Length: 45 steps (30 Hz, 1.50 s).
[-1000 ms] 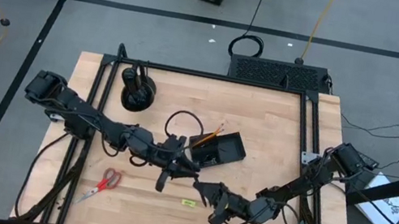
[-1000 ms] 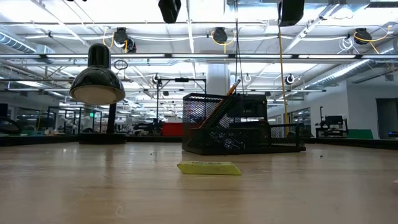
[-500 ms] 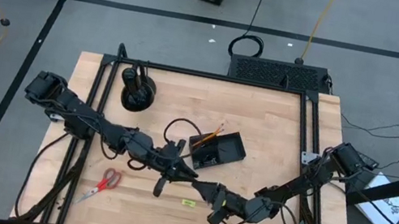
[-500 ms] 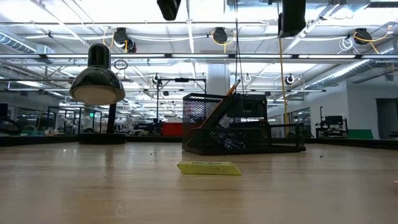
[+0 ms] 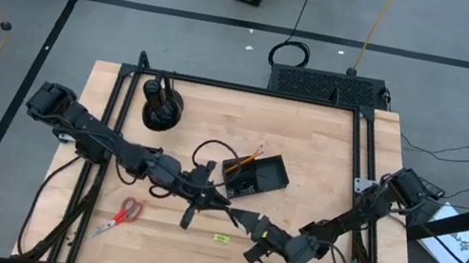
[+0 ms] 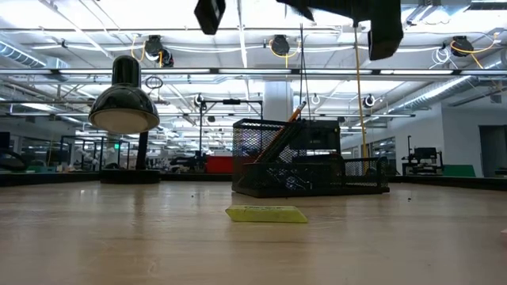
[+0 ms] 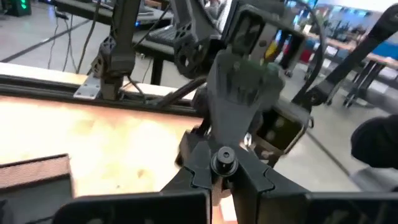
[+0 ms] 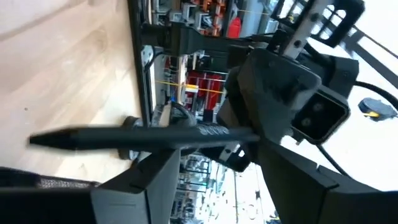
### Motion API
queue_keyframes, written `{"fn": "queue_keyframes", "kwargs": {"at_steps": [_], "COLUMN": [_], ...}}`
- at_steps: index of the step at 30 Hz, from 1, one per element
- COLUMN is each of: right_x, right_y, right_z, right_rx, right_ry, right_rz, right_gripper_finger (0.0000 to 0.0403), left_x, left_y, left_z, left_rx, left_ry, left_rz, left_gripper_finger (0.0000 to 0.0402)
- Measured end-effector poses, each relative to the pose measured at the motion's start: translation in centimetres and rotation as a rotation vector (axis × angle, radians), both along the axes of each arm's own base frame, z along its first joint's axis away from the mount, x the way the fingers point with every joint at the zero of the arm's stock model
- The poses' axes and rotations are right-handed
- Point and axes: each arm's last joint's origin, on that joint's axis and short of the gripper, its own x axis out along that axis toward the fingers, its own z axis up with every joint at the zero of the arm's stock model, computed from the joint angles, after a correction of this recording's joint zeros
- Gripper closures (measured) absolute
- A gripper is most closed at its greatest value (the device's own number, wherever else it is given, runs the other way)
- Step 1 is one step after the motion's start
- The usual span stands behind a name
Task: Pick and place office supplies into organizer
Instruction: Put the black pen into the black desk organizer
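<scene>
Spreading wide since a second ago, my right jaws meet my left jaws, pinched on a slim black pen, above the wooden bench.

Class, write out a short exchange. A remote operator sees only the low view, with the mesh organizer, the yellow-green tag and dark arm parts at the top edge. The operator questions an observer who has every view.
Operator: I only see bits of arms overhead. Is anything being held?
Observer: Yes. The left gripper is shut on a black pen, above the table just in front of the organizer.
Operator: And the other arm?
Observer: The right gripper meets it there. Its jaws stand open on either side of that pen, not clamping it.
</scene>
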Motion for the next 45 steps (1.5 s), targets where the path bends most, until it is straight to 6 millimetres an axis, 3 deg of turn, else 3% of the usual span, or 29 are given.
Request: {"fn": "queue_keyframes", "kwargs": {"at_steps": [8, 15, 19, 24, 27, 31, 37, 41, 45], "right_x": [-0.2, -0.1, -0.2, -1.4, -3.2, -5.5, -8.8, -10.2, -10.6], "right_y": [0.0, -0.9, -1.5, -2.8, -4.3, -8.2, -13.3, -15.1, -16.5], "right_z": [-0.4, -0.3, 0.6, 2.1, 3.0, 4.1, 2.4, 0.7, 0.6], "right_rx": [0.118, 0.224, 0.304, 0.458, 0.678, 1.04, 1.473, 1.57, 1.633], "right_ry": [-0.014, -0.092, -0.138, -0.163, -0.138, -0.127, -0.058, -0.095, -0.169], "right_rz": [-0.051, -0.223, -0.228, -0.145, 0.03, 0.203, 0.376, 0.332, 0.283], "right_gripper_finger": [0.0192, 0.0206, 0.0252, 0.0347, 0.0393, 0.0391, 0.04, 0.0402, 0.0402], "left_x": [-2.0, -3.3, -3.2, -3.1, -3.0, -2.8, -2.4, -1.7, -0.1], "left_y": [1.5, 2.2, 2.7, 3.3, 3.7, 4.5, 7.0, 8.7, 9.7], "left_z": [2.0, 2.0, 1.9, 1.8, 1.7, 1.7, 1.7, 1.4, 2.9], "left_rx": [0.066, 0.142, 0.172, 0.238, 0.258, 0.282, 0.289, 0.282, 0.298], "left_ry": [0.043, 0.141, 0.152, 0.157, 0.162, 0.161, 0.17, 0.238, 0.308], "left_rz": [0.111, 0.203, 0.226, 0.232, 0.236, 0.232, 0.291, 0.31, 0.333], "left_gripper_finger": [0.0382, 0.0382, 0.0382, 0.0382, 0.0382, 0.0382, 0.0382, 0.0382, 0.0382]}}
